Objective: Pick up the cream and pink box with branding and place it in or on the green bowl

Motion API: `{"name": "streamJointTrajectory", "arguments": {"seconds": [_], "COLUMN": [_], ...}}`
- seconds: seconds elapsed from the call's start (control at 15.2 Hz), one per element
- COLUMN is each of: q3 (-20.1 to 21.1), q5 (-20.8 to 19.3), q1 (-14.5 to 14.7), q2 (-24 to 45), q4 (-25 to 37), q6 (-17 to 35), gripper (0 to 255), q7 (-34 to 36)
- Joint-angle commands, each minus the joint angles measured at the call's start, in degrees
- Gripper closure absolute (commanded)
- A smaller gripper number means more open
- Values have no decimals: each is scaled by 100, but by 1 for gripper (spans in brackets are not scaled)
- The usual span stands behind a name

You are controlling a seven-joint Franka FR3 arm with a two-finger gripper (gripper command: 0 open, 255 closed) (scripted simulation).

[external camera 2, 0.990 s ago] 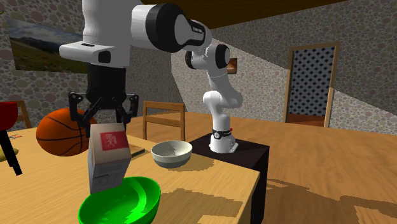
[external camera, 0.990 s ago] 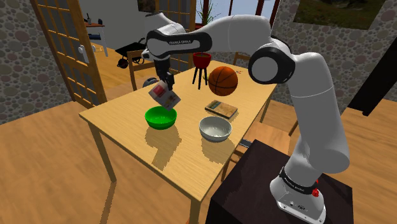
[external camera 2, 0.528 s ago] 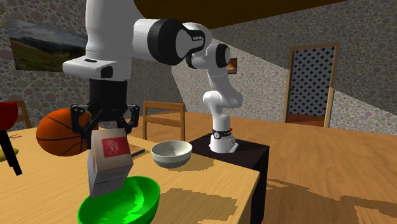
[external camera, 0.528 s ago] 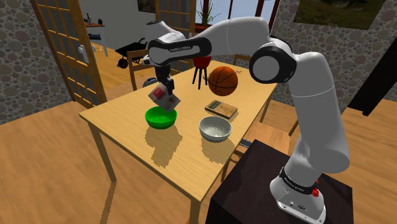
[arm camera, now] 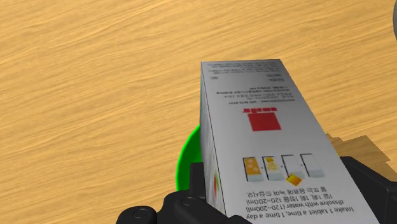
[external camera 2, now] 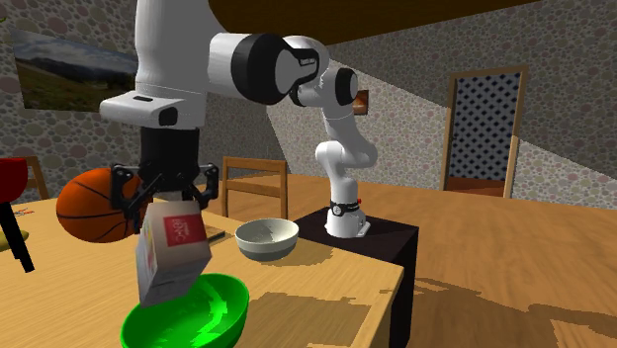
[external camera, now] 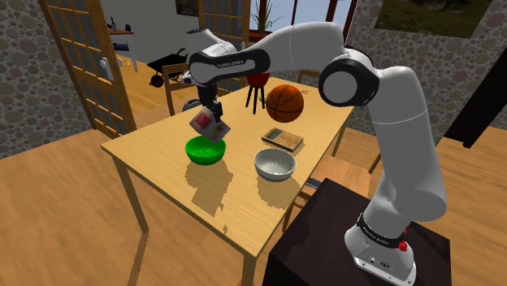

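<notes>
Four pictograms (arm camera: 280, 167) line the box (arm camera: 267, 108) in wrist view.

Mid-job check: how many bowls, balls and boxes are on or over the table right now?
Bowls: 2 (green bowl, pale grey bowl)
Balls: 1 (orange basketball)
Boxes: 1 (printed box, clasped by the gripper over the green bowl)
Total: 4

One box (external camera: 209, 123). Two bowls: a green bowl (external camera: 205, 151) and a white bowl (external camera: 275, 165). One basketball (external camera: 285, 103). One book (external camera: 282, 139). One red grill (external camera: 257, 79). One pedestal (external camera: 162, 171). One arm (external camera: 390, 122).
</notes>
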Motion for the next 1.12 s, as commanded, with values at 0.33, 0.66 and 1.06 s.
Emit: {"name": "streamJointTrajectory", "arguments": {"seconds": [0.33, 0.66, 1.06], "q3": [-3, 8, 8], "q5": [7, 19, 19], "q1": [2, 51, 51], "q2": [39, 57, 60], "q4": [182, 738, 742], "q6": [-210, -752, -754], "gripper": [0, 0, 0], "q7": [-22, -52, -53]}}
